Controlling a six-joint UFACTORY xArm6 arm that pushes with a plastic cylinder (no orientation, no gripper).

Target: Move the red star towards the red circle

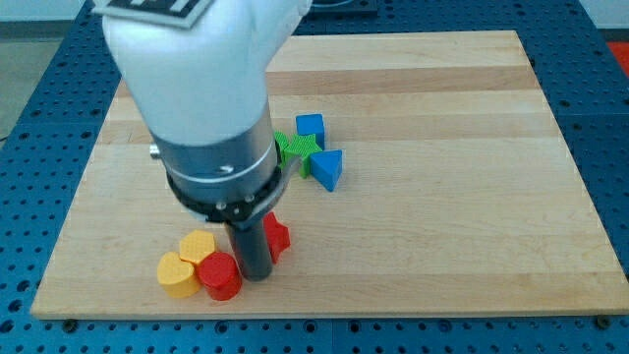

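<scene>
figure: rod tip (257,275) standing between the red circle (220,277) and the red star (276,237) near the wooden board's (442,206) bottom edge.

taking the red circle as landmark, from the view's left: a yellow heart-shaped block (177,276) touches its left side, and a second yellow block (198,246), shape unclear, sits just above it, touching. my tip is just right of the circle, seemingly touching it; it is a plain rod that grasps nothing. the red star, partly hidden behind the rod, lies just up and right of the circle. well up and right stand a green star (294,148), a blue cube (311,127) and a blue triangle (325,167), clustered.
</scene>
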